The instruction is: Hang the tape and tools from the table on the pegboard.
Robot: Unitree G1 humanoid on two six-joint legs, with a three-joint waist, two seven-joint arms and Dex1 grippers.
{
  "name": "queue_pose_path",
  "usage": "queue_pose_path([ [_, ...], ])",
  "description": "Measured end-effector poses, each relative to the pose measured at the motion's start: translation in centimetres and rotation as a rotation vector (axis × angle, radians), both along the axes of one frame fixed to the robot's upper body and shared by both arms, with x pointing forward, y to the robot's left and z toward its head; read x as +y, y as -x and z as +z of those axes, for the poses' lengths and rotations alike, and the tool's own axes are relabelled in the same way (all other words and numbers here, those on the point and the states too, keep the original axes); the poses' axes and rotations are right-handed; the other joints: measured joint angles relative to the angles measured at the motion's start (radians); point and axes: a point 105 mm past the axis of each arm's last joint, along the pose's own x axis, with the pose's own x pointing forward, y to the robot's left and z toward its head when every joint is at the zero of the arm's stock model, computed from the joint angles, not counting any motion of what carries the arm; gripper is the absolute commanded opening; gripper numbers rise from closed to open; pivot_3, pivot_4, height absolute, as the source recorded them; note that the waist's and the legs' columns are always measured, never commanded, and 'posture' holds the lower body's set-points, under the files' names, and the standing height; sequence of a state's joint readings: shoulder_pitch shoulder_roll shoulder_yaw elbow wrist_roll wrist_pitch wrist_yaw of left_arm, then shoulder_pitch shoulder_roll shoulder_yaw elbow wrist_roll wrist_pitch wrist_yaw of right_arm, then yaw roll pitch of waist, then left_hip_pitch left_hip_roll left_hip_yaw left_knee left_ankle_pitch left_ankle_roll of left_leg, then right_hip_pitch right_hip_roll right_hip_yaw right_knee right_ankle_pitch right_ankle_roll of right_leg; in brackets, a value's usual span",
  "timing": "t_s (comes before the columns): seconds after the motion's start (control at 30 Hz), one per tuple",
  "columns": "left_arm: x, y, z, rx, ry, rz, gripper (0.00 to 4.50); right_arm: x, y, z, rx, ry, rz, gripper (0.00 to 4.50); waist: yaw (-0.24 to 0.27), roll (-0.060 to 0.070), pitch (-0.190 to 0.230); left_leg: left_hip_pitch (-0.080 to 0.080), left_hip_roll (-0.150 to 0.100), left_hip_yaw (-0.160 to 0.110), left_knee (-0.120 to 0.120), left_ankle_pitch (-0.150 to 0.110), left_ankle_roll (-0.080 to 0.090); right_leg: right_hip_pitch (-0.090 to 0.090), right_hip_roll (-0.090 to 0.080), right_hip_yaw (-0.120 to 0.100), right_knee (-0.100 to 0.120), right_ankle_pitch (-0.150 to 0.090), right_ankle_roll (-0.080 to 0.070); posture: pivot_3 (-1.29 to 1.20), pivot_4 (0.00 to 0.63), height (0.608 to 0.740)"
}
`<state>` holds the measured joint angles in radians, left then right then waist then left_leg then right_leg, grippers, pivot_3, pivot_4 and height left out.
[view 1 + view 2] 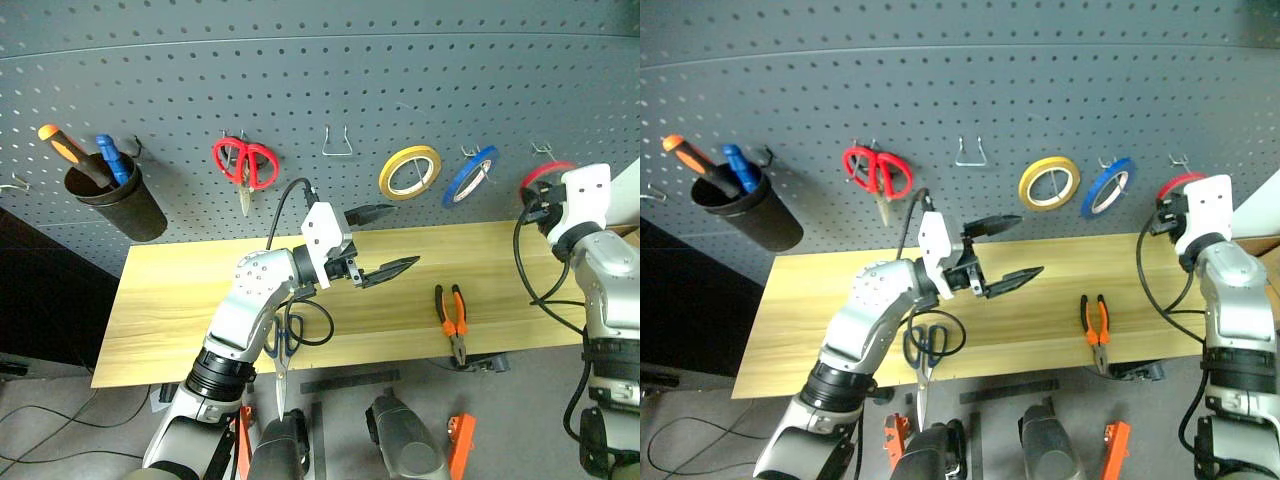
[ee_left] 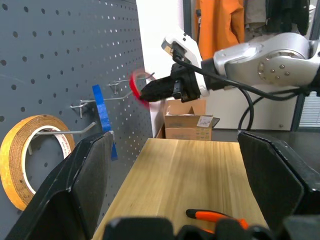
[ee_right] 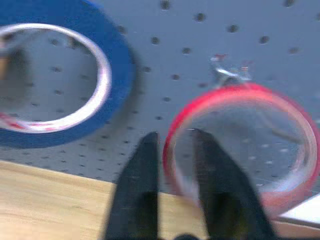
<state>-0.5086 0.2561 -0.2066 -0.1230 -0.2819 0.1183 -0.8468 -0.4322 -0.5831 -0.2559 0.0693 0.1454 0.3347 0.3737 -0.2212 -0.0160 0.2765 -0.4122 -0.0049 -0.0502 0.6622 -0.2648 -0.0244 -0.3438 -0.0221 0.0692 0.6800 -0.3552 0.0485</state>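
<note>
The red tape [image 3: 240, 140] hangs from a metal hook at the right end of the grey pegboard [image 1: 300, 80]. My right gripper [image 3: 175, 137] is level at it, open a little, its two fingers straddling the ring's rim. My left gripper [image 1: 395, 238] hovers wide open and empty over the middle of the wooden table [image 1: 180, 300]. Orange-and-black pliers [image 1: 452, 322] lie on the table's right part near the front edge. Blue-handled scissors [image 1: 928, 345] lie at the front edge, partly hidden under my left arm.
On the pegboard hang red-handled scissors [image 1: 245, 165], a yellow tape ring [image 1: 410, 172], a blue tape ring [image 1: 470, 175] and an empty hook [image 1: 340, 145]. A black cup [image 1: 125, 205] at the left holds an orange-handled and a blue-handled tool.
</note>
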Motion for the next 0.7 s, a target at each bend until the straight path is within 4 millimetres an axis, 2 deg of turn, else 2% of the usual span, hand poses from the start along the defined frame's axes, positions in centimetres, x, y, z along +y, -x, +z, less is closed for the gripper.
queue_pose_path([
  [0.17,1.2,-1.1,-0.9,0.000,-0.038,0.052,4.25,1.5,2.9,-2.9,0.081,-0.026,-0.011,3.69,0.002,0.001,-0.001,-0.002,0.000,0.000,0.001,0.001,-0.001,-0.002,0.000,0.000,0.001,0.000,0.000,-0.34,0.260,0.740],
  [0.23,2.1,-1.5,-1.7,-0.004,-0.087,0.066,4.25,1.7,4.1,-4.9,0.181,-0.066,-0.073,4.41,0.001,0.001,-0.001,-0.003,0.000,0.000,0.001,0.001,-0.001,-0.004,0.000,0.000,0.002,0.000,0.000,-0.35,0.261,0.740],
  [0.33,3.3,-1.3,-2.8,-0.026,-0.183,0.039,4.25,1.7,5.6,-8.0,0.347,-0.137,-0.179,4.46,-0.003,0.002,-0.001,-0.003,0.000,0.001,0.001,0.001,-0.002,-0.006,-0.001,0.002,0.004,0.000,0.000,-0.35,0.262,0.740],
  [0.4,3.8,-0.7,-3.7,-0.031,-0.245,-0.004,4.25,2.2,6.2,-9.2,0.422,-0.189,-0.217,4.46,-0.004,0.003,-0.002,-0.003,0.001,0.001,0.000,0.001,-0.002,-0.007,-0.001,0.002,0.004,0.000,0.000,-0.35,0.260,0.740],
  [0.57,4.3,0.9,-6.4,0.032,-0.355,-0.103,4.25,4.1,6.9,-11.1,0.530,-0.286,-0.229,4.46,-0.003,0.004,-0.002,-0.004,0.001,0.001,0.000,0.000,0.000,-0.009,-0.002,0.002,0.005,0.000,0.000,-0.34,0.255,0.740],
  [0.7,4.4,1.2,-6.7,0.042,-0.366,-0.121,4.25,5.3,7.2,-12.3,0.581,-0.295,-0.222,4.46,-0.001,0.004,-0.002,-0.004,0.000,0.000,0.000,0.000,0.000,-0.009,-0.002,0.002,0.006,0.000,0.000,-0.34,0.252,0.740],
])
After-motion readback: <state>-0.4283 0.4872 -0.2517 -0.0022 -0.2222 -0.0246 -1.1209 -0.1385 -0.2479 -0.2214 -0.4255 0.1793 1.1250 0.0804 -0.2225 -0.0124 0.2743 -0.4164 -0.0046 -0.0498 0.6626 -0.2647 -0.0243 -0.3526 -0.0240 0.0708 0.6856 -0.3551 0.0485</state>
